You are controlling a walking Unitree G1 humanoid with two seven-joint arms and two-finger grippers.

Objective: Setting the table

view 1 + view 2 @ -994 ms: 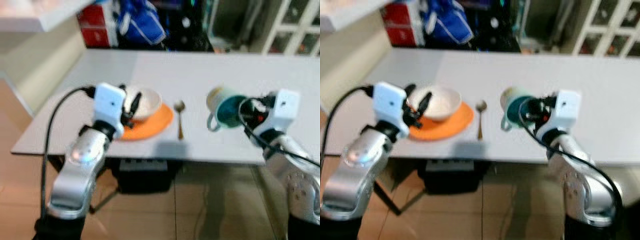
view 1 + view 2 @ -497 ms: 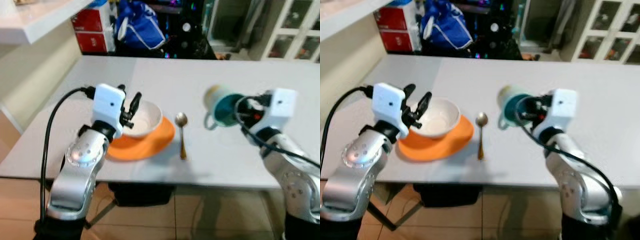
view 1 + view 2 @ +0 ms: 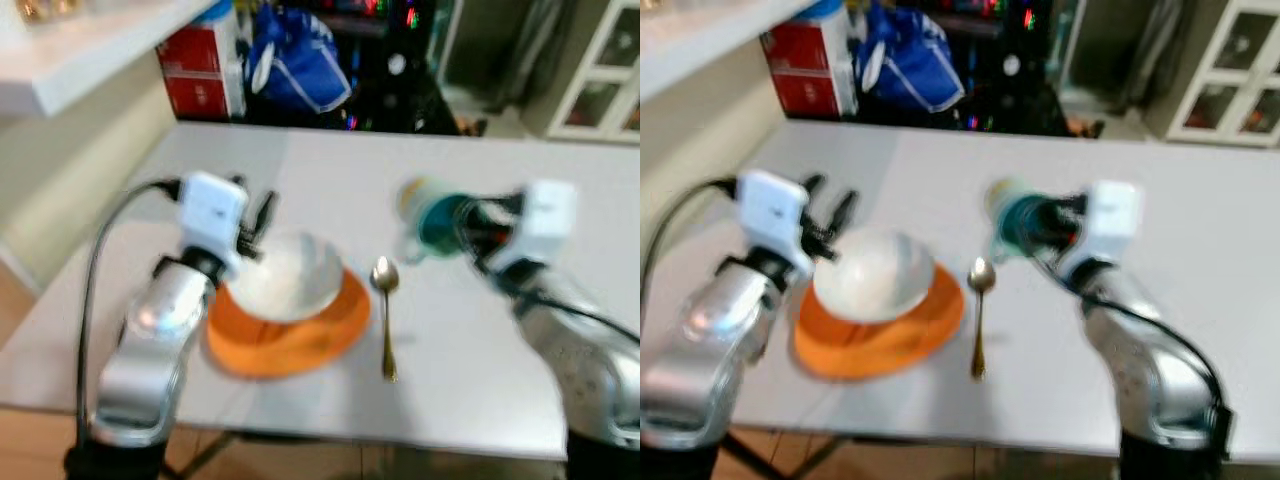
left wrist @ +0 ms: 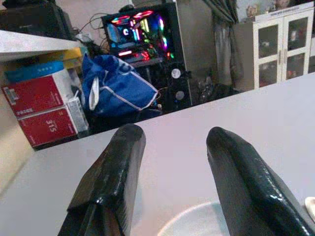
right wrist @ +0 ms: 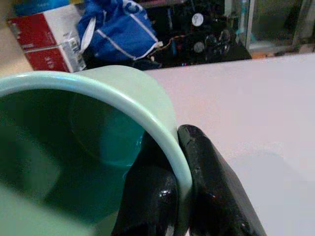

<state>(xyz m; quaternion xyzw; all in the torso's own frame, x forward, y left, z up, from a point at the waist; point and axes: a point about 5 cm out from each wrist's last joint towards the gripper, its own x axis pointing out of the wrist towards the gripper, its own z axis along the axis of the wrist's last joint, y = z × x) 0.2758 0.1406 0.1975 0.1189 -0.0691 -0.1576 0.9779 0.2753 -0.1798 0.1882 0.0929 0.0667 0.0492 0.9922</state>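
Grey table, mug aloft, bowl and spoon laid.

The grey table (image 3: 330, 180) spans the centre of the blurred head view, with a blue bag (image 3: 298, 70) and red boxes (image 3: 205, 85) behind it at upper left. On its near edge, lower left, sits the orange plate (image 3: 290, 335) with the white bowl (image 3: 287, 278) on it. The right gripper (image 5: 170, 162) at centre right pinches the rim of the tilted green mug (image 3: 432, 215), one finger inside, one outside, mug off the table. The left gripper (image 4: 170, 162) hovers at the bowl's far left rim, fingers (image 4: 115, 172) spread, holding nothing. A spoon (image 3: 385, 315) lies just right of the plate.
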